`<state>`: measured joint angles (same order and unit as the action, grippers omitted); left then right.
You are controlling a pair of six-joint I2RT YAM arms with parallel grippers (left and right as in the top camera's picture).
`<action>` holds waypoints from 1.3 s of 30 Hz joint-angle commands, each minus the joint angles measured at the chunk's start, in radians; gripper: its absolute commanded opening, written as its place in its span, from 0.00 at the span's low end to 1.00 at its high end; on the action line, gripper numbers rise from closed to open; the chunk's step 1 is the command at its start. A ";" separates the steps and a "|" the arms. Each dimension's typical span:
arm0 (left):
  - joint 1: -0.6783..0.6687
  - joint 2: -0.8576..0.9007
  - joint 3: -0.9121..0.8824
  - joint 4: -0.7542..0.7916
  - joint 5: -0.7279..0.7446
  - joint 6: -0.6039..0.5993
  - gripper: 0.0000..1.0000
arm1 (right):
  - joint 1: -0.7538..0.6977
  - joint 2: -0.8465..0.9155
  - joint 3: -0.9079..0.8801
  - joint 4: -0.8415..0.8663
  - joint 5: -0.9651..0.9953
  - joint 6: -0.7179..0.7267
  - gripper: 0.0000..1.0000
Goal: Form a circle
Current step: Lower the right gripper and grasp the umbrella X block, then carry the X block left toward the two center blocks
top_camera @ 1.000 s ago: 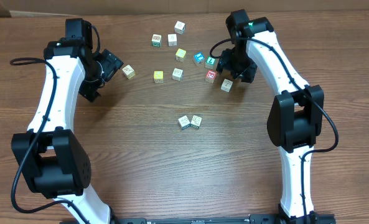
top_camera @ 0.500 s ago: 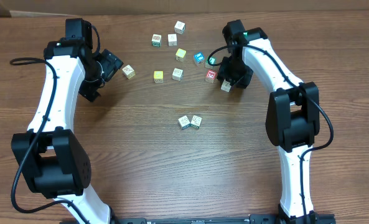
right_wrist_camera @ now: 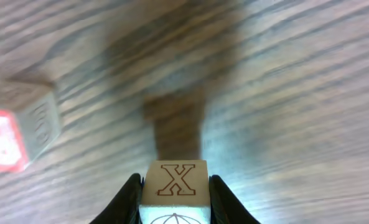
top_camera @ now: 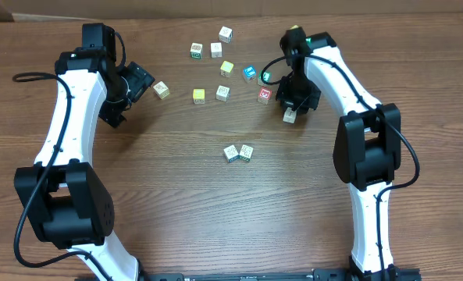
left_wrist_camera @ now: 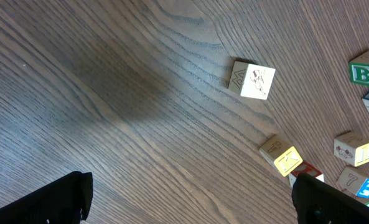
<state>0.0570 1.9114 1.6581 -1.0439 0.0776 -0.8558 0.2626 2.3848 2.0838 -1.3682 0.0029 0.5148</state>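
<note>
The left hand (left_wrist_camera: 191,186) hangs with its fingers wide apart and nothing between them, near a lone cream cube (top_camera: 162,90). In the middle of the desk (top_camera: 176,203) the other cubes (top_camera: 222,92) lie loose and apart, so no circle is formed yet. A pair (top_camera: 239,152) sits alone, nearer the front. Further right, just beside the red-faced cube (top_camera: 264,95), the right hand (right_wrist_camera: 175,205) is clamped on the cube with an X (right_wrist_camera: 173,179), one finger on each side. I judge that the step in hand is picking this cube. Next, it must be set down close to its neighbours, on the curve, without knocking them.
</note>
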 commanded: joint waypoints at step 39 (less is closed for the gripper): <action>0.000 -0.010 0.007 0.001 -0.007 0.026 1.00 | 0.388 -0.002 0.119 0.112 0.169 0.269 0.27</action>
<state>0.0570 1.9114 1.6581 -1.0439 0.0776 -0.8558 0.6422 2.3856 2.2261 -1.2762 0.1120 0.6682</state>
